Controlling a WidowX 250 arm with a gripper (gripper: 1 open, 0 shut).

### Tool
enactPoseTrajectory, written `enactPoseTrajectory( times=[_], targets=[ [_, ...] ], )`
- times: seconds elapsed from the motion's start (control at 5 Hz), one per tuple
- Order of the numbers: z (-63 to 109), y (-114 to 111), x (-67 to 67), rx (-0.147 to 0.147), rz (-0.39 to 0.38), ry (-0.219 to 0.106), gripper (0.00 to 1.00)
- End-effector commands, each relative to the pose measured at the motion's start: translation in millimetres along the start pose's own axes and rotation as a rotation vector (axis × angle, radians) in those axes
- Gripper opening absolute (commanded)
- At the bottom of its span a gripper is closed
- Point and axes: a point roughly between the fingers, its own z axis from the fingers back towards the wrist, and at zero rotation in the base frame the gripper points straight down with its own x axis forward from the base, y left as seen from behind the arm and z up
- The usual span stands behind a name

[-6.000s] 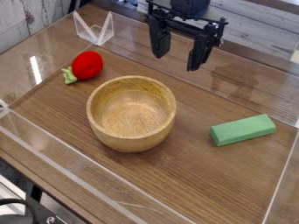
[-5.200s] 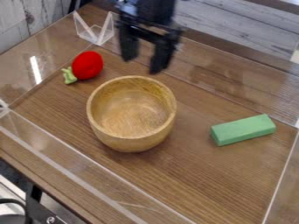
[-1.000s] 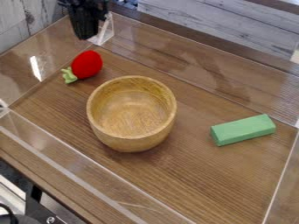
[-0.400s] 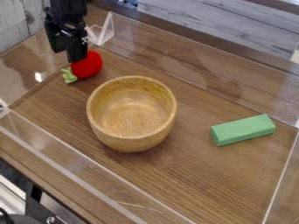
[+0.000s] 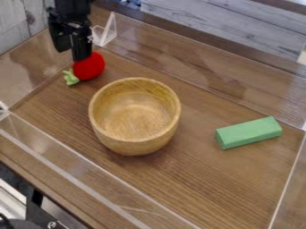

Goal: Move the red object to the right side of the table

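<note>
The red object [image 5: 89, 65], a small round red ball with a light-green leafy bit [image 5: 72, 78] at its lower left, lies on the table [image 5: 203, 183] at the far left. My gripper [image 5: 71, 48] points down just above and slightly left of it, black fingers [image 5: 81, 47] spread open with nothing between them. The fingertips hang close over the ball's top; whether they touch it I cannot tell.
A wooden bowl [image 5: 134, 114] stands in the middle, just right of the ball. A green rectangular block [image 5: 249, 132] lies at the right. Low clear acrylic walls [image 5: 72, 161] edge the table, and a clear folded stand [image 5: 106, 29] sits at the back left.
The gripper came down and to the left from the back wall to just over the red ball. Over the last half second it has held still.
</note>
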Motion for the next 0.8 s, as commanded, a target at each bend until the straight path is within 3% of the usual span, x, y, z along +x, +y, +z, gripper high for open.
enactPoseTrajectory(
  times=[0.0, 0.2, 0.4, 0.6],
  targets=[
    [3.6, 3.5, 10.0, 0.046, -0.017, -0.035, 1.0],
    [-11.7, -1.2, 18.5, 0.049, -0.044, -0.024, 1.0],
    [-7.3, -4.5, 20.5, 0.05, -0.014, -0.031, 0.0],
    [19.6, -14.2, 20.7, 0.062, 0.031, -0.077, 0.0]
  ],
)
